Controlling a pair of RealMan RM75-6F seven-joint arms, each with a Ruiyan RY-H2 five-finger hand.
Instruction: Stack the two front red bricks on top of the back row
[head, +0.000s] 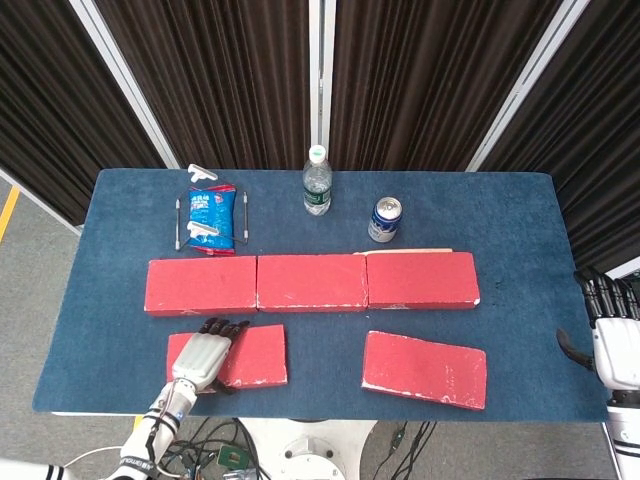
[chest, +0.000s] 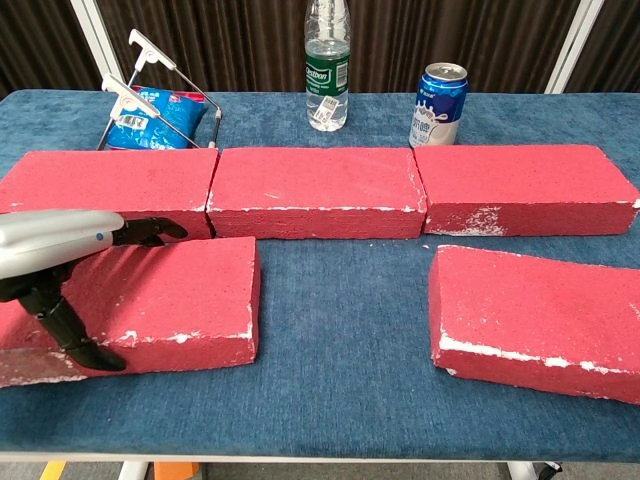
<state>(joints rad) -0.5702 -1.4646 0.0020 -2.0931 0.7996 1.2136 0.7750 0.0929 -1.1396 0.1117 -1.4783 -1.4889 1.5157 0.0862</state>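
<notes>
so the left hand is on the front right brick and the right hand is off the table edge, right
Not quite: the left hand grips the front left brick, as the head view shows. The front right brick lies untouched. The right hand is indeed off the table's edge.
</notes>
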